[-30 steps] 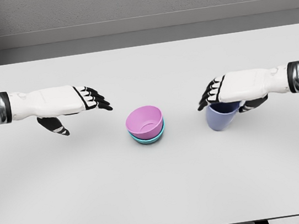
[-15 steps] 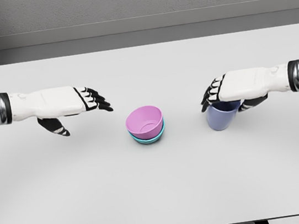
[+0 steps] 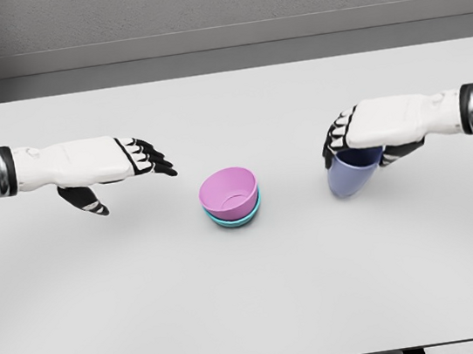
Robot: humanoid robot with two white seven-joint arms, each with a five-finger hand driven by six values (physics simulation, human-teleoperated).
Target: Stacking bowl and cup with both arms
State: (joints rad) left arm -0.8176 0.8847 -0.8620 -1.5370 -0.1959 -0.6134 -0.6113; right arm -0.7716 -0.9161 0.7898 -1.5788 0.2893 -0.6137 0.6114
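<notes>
A pink bowl (image 3: 229,192) sits nested in a teal bowl (image 3: 235,219) at the middle of the white table (image 3: 253,298). To its right my right hand (image 3: 348,145) is shut on the rim of a periwinkle cup (image 3: 351,173), which hangs tilted with its base toward the lower left, just above the table. My left hand (image 3: 134,167) hovers left of the bowls, fingers extended and thumb hanging down, holding nothing.
A grey wall (image 3: 212,4) runs behind the table's far edge. The table's front edge lies near the bottom of the view.
My right hand has risen and drawn slightly to the right with the cup, lifting it from the table. The left hand and the bowls have stayed in place.
</notes>
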